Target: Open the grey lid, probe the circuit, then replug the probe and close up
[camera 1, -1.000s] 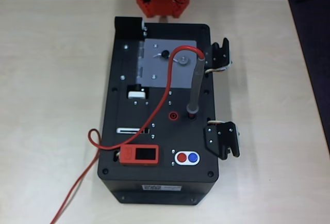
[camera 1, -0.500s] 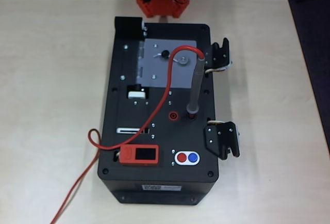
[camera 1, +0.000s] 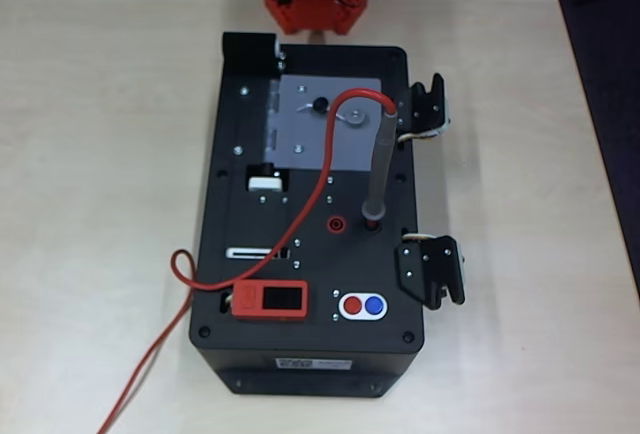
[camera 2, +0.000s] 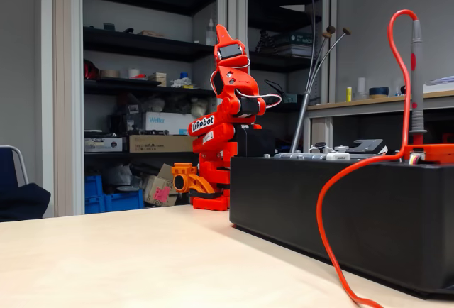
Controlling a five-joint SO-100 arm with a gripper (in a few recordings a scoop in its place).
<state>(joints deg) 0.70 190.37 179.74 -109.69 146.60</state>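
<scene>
Across the middle of the pale wooden table point(camera 1: 100, 154) sits the black task box point(camera 1: 310, 354), its long sides running from the far edge, where the arm stands, toward the near edge. By the overhead view this puts every fitting on its top face within the arm's reach.

At the far edge the orange SO-100 arm point(camera 2: 223, 120) is folded up on its base, clear of the box; its gripper point(camera 2: 225, 42) points upward, and whether the jaws are parted or closed I cannot tell.

On the box's far half the grey lid point(camera 1: 300, 129) lies flat, which looks closed; this fits either a lid awaiting opening or one shut again.

Standing upright near the box's right edge, the grey probe point(camera 1: 378, 169) has its tip in a socket point(camera 1: 372, 222) beside the red socket point(camera 1: 337, 222). Its red lead point(camera 1: 310, 204) loops over the lid, down to the red meter point(camera 1: 270, 301) near the front left corner, and off the table.

Overhead, the layout of lid, sockets and the red and blue buttons point(camera 1: 362, 305) is plain. From the side, the fixed view shows the probe's uprightness and the arm's folded pose.
</scene>
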